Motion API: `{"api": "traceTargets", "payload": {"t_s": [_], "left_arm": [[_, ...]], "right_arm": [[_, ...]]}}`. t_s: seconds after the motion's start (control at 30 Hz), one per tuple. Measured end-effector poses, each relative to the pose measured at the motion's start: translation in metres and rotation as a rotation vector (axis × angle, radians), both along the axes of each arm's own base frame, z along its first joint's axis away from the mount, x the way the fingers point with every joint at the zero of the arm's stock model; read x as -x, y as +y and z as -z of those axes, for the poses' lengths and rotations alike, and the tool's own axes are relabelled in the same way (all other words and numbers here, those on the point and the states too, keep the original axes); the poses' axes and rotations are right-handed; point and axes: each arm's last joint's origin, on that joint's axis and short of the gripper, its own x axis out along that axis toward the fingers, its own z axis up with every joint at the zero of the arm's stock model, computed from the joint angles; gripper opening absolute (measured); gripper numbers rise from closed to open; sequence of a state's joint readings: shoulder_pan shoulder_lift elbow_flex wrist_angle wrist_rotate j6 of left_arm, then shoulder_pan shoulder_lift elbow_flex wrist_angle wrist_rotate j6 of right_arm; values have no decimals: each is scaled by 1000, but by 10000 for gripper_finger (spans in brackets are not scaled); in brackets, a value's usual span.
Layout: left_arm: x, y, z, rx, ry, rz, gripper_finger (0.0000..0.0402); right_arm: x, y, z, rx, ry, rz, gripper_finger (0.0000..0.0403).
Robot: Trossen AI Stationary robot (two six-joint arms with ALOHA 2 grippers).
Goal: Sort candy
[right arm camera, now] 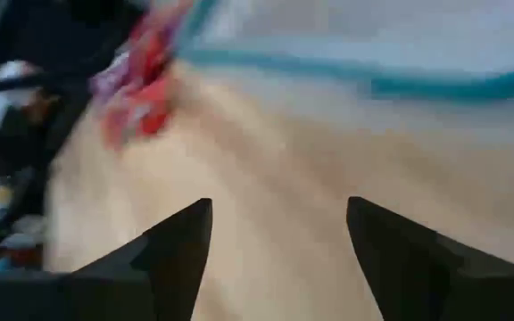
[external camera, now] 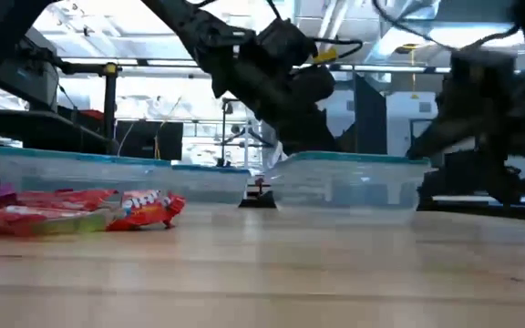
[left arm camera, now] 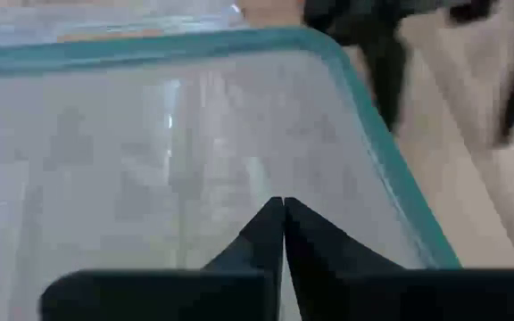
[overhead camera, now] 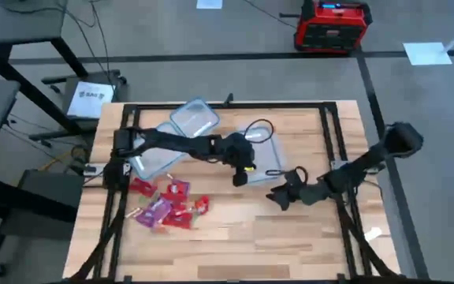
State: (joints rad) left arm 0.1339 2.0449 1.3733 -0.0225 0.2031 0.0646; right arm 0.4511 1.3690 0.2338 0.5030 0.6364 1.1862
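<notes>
Candy (overhead camera: 164, 207) on wooden table (overhead camera: 290, 237) — grey floor (overhead camera: 416, 87) around.

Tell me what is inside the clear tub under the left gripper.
The left gripper, shut, hangs over the clear tub. Through its floor only pale surface shows, no candy. The fingers cover a small patch near one edge. The candy lies on the table.
</notes>
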Motion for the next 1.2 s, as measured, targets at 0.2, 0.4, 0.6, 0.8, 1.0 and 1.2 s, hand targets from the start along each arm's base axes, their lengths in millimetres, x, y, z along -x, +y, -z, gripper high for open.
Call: {"api": "traceTargets", "payload": {"t_s": [0.2, 0.4, 0.6, 0.8, 1.0, 1.2], "left_arm": [[-2, -8, 5, 11, 5, 30, 0], [-2, -10, 5, 16, 6, 43, 0], [-2, -11, 6, -2, 3, 68, 0], [-1, -8, 8, -2, 14, 71, 0], [1, -6, 8, 4, 31, 73, 0], [1, -5, 9, 0, 37, 67, 0]], "right_arm": [[7, -6, 16, 29, -49, 50, 249], [11, -10, 13, 38, -198, 13, 249], [5, -13, 11, 59, -250, -47, 249], [-1, -16, 14, 40, -272, -111, 249], [-9, -23, 12, -5, -374, -219, 249], [-12, -24, 16, -46, -362, -317, 249]]}}
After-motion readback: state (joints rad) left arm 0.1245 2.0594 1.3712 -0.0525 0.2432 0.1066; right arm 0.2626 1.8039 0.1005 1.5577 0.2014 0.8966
